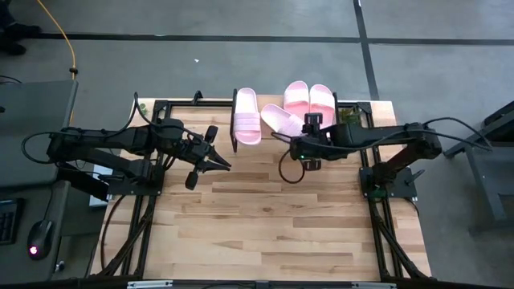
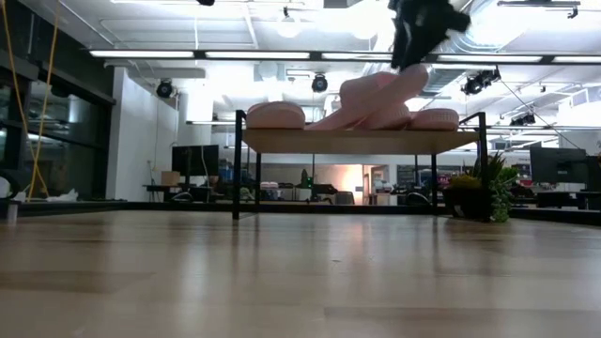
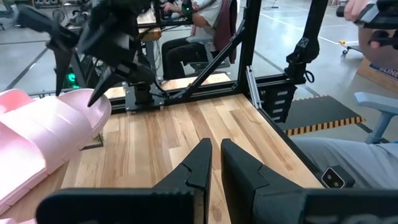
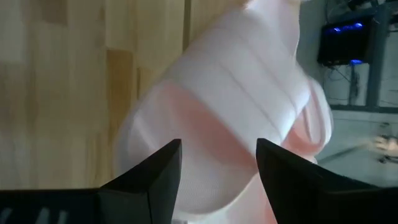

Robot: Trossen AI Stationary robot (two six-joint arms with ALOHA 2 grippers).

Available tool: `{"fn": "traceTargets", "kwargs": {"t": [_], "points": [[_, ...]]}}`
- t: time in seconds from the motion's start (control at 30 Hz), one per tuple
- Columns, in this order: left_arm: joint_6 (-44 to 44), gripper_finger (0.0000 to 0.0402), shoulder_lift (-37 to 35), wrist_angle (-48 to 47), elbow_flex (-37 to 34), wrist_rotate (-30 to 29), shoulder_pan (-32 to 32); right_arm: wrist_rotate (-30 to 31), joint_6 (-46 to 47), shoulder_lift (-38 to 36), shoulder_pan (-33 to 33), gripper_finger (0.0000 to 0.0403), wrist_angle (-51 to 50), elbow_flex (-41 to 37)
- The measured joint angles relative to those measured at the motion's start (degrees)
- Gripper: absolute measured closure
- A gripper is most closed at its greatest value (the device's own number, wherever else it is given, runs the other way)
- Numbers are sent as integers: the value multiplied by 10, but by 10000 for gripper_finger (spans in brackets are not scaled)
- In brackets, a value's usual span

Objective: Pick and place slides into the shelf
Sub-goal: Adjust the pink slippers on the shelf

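Note:
Several pale pink slides are on or over the light-wood shelf (image 2: 282, 141) at the table's far edge. One slide (image 1: 246, 115) lies at its left end and two slides (image 1: 309, 98) lie side by side at the right. Another slide (image 1: 279, 118) slants over the shelf's middle, with my right gripper (image 1: 300, 128) holding its raised end. That slide also shows in the low view (image 2: 371, 99) and fills the right wrist view (image 4: 230, 93). My left gripper (image 1: 222, 164) hangs shut over the bare tabletop left of the shelf, touching nothing. My right gripper has the slanting slide's near, raised end (image 4: 214, 140) between its two fingers (image 4: 163, 165), which come from above, slanting down toward the left. The slide tilts, its far-left end (image 2: 324, 120) low over the shelf board. I cannot tell whether that end rests on it.
A small potted plant (image 2: 481, 183) stands by the shelf's right legs. The wooden tabletop (image 1: 265, 225) stretches wide toward the near edge. Black frame rails (image 1: 132, 225) run along both table sides. People sit beyond the table's right side (image 3: 205, 25).

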Motion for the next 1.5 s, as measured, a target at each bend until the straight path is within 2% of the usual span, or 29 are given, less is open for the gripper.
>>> {"fn": "traceTargets", "kwargs": {"t": [0.2, 0.37, 0.57, 0.87, 1.03, 1.3, 1.5], "points": [[1, 378, 0, 7, 0, 0, 0, 56, -13, -56, 30, 206, 87, -93], [2, 378, 0, 17, 0, 0, 0, 69, -43, -81, 34, 206, 161, -139], [-7, 378, 1, 16, 0, 0, 0, 88, -60, -78, 20, 206, 204, -169], [-7, 378, 1, 15, 0, 0, 0, 99, -117, -77, -4, 212, 283, -170], [-7, 378, 1, 14, 0, 0, 0, 76, -106, -77, -12, 252, 291, -170], [-7, 378, 1, 14, 0, 0, 0, 57, -84, -77, -12, 385, 290, -170], [-7, 378, 2, 14, 0, 0, 0, 76, -54, -77, -11, 394, 290, -170]]}}
